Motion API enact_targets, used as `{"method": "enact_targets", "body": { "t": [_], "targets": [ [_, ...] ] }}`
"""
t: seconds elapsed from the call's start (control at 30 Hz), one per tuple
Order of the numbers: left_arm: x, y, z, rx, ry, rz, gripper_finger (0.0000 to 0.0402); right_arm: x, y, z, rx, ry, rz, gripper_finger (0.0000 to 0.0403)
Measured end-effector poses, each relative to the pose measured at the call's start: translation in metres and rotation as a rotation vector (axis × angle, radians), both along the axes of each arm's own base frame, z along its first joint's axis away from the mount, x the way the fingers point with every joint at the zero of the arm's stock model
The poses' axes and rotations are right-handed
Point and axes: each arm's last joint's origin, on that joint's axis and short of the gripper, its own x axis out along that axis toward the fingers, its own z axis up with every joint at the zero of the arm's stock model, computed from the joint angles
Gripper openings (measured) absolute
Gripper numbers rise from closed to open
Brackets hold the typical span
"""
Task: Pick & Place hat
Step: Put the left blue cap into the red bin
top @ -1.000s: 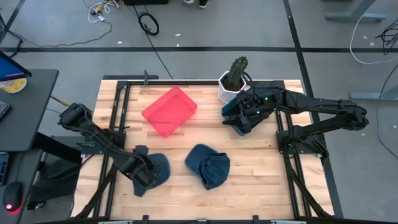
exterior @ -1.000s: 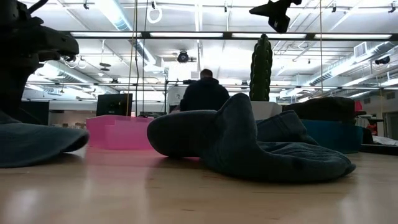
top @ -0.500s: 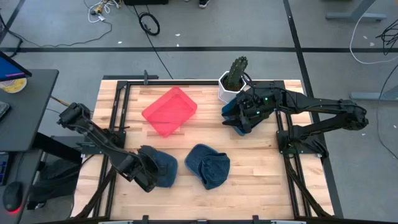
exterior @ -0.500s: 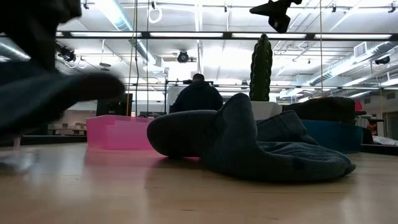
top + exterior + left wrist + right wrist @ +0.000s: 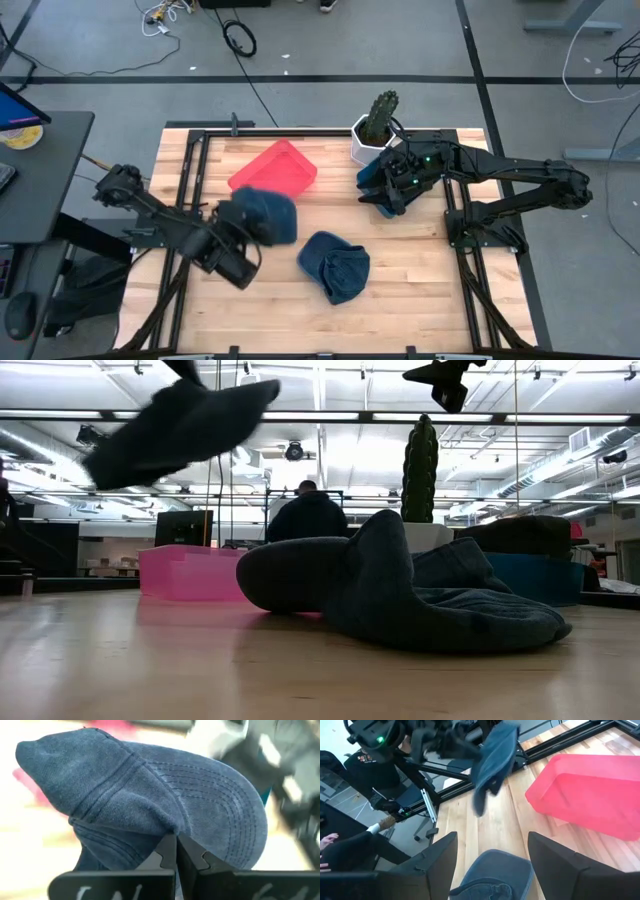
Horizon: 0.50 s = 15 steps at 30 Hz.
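Just left of centre in the high view, the left gripper (image 5: 243, 238) pinches a blue hat (image 5: 266, 215) aloft beside the red bin (image 5: 280, 172), contents unseen. Another hat (image 5: 335, 265) lies mid-table. Upper right, the right gripper (image 5: 385, 195) waits, fingers apart.

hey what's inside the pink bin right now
Nothing shows inside the pink bin. The hat held by the left gripper hangs over its near edge, hiding that part. A second hat lies on the table.
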Motion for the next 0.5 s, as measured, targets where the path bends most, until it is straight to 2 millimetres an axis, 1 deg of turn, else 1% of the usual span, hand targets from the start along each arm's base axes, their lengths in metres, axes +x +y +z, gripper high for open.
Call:
{"method": "enact_targets", "body": {
  "t": [0.13, 0.4, 0.5],
  "targets": [
    [0.011, 0.023, 0.004, 0.107, -0.085, 0.116, 0.0001, 0.000, 0.000, 0.000, 0.000, 0.000, 0.000, 0.0245],
    [0.029, 0.081, 0.007, 0.168, -0.208, 0.402, 0.0001, 0.000, 0.000, -0.001, 0.001, 0.007, 0.001, 0.0245],
    [0.036, 0.101, 0.008, 0.176, -0.219, 0.470, 0.0001, 0.000, 0.000, -0.001, 0.001, 0.007, 0.001, 0.0245]
  ]
}}
